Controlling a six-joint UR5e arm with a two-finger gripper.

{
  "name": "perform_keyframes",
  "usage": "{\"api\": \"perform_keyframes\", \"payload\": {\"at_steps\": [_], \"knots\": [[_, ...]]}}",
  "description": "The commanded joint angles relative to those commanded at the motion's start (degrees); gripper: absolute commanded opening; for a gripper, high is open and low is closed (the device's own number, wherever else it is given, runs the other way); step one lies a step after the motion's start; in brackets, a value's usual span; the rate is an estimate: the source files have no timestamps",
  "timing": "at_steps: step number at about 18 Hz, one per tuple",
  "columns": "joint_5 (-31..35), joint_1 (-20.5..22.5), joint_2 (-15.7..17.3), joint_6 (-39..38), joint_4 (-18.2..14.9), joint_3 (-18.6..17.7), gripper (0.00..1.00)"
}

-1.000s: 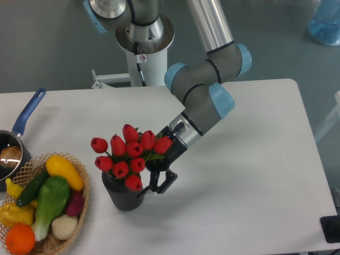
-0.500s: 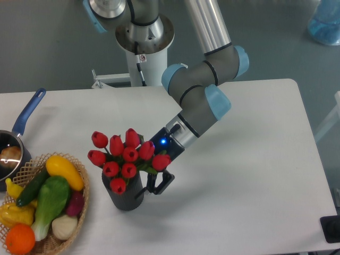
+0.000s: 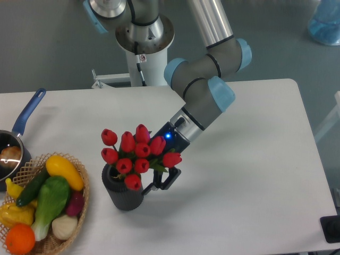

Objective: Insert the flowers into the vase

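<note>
Blue-handled saucepan (image 3: 13,143): far left edge of the frame, on the white table (image 3: 255,175), handle angled toward the upper right.

Wicker basket (image 3: 79,204): lower left corner, holding a yellow squash (image 3: 64,171), green vegetables and an orange (image 3: 20,238).

Vase (image 3: 123,195): dark grey ribbed cylinder, lower centre-left, upright on the table just right of the basket.

Flowers (image 3: 139,151): bunch of red tulips, buds clustered above the vase mouth and spreading to its right; stems run down toward the mouth, but how deep they sit cannot be told.

Gripper (image 3: 162,178): black, just right of the vase, tucked under the buds; whether its fingers grip the stems cannot be told.

Arm (image 3: 204,101): grey with blue caps, descending from upper centre.
</note>
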Motion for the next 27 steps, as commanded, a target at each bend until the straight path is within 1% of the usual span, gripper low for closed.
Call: {"api": "perform_keyframes", "payload": {"at_steps": [3, 4, 6, 7, 10, 16, 19, 21, 24, 27], "knots": [[1.41, -0.17, 0.70, -2.27, -0.09, 1.48, 1.00], [3.25, -0.44, 1.40, -2.81, -0.09, 1.23, 1.00], [6.07, -3.50, 1.67, -3.25, 0.00, 1.75, 1.00], [6.51, -3.95, 1.85, -3.51, 0.00, 2.19, 1.00], [5.73, -3.17, 1.85, -5.62, 0.00, 2.37, 1.00], [3.97, -1.32, 1.76, -5.62, -0.18, 1.84, 1.00], [5.72, -0.71, 2.90, -5.54, -0.26, 1.75, 1.00], [9.57, 0.96, 4.56, -5.54, -0.26, 1.84, 1.00], [17.13, 3.25, 7.29, -5.54, -0.26, 2.28, 1.00], [26.88, 5.88, 9.75, -5.45, -0.35, 2.80, 1.00]]}}
